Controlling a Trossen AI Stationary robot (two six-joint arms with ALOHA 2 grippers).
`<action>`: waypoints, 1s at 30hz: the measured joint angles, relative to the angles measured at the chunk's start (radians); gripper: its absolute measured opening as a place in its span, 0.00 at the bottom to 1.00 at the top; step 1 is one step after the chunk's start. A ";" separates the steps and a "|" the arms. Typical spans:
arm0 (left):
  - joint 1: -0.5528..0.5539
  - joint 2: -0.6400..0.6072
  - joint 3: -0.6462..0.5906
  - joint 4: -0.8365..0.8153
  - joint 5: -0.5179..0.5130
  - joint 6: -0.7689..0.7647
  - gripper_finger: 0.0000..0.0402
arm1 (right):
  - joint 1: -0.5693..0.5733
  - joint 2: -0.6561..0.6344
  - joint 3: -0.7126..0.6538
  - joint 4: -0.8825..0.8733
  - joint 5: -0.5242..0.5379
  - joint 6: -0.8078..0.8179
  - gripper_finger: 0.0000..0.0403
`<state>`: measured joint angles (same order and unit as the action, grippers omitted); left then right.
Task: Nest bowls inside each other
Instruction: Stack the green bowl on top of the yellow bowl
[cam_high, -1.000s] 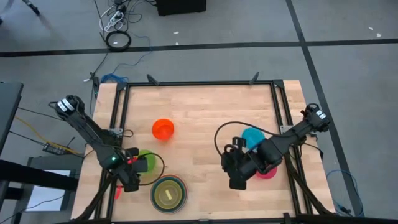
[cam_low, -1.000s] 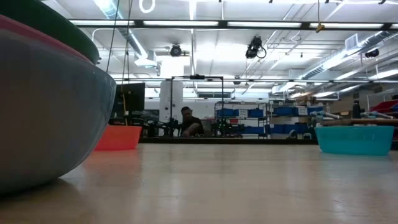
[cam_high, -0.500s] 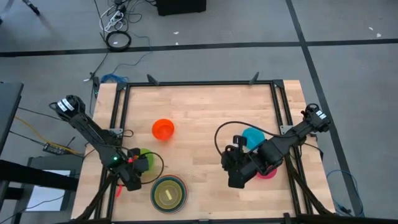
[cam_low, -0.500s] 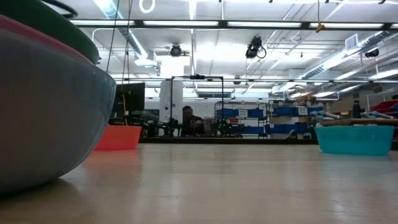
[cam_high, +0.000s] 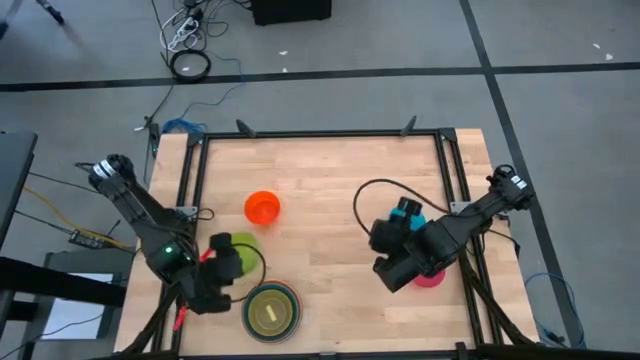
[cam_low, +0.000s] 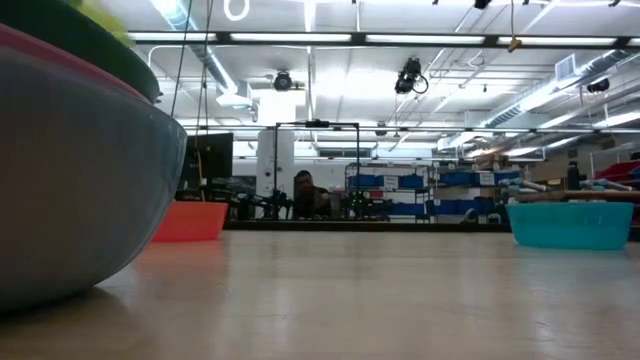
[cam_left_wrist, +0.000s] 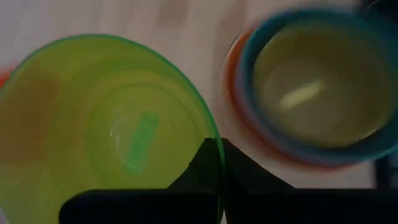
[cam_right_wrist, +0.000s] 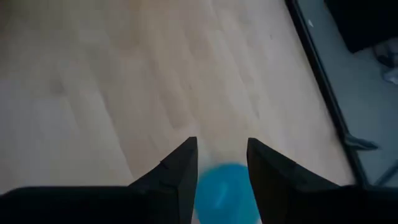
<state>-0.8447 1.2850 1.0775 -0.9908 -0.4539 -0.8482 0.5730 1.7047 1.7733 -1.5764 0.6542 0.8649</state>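
- Your left gripper sits at the near-left part of the table, its fingers pinched shut on the rim of the green bowl.
- Just beside that bowl is the nested stack, several bowls already seated inside each other with a yellowish one innermost.
- Judged from this, the step in hand is carrying the green bowl to the stack. Your next move calls for lifting it clear, centring it over the stack's opening, and releasing level so it seats rather than tilts.
- Your right gripper is at the right side of the table, fingers parted with a cyan bowl showing between them; they do not grip it.
- A pink bowl lies partly under that arm.
- 1 orange bowl stands alone, well apart, toward the table's middle.
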 joint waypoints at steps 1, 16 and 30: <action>0.005 0.017 0.030 0.019 -0.006 0.037 0.01 | 0.008 -0.013 -0.011 0.021 0.006 0.001 0.31; 0.064 0.365 0.249 0.392 0.262 0.310 0.01 | 0.098 -0.137 -0.117 0.006 0.024 0.173 0.32; 0.067 0.372 0.249 0.342 0.364 0.111 0.22 | 0.137 -0.143 -0.241 0.021 0.018 0.268 0.32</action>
<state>-0.7777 1.6566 1.3270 -0.6488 -0.0898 -0.7374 0.7097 1.5616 1.5324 -1.5555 0.6723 1.1324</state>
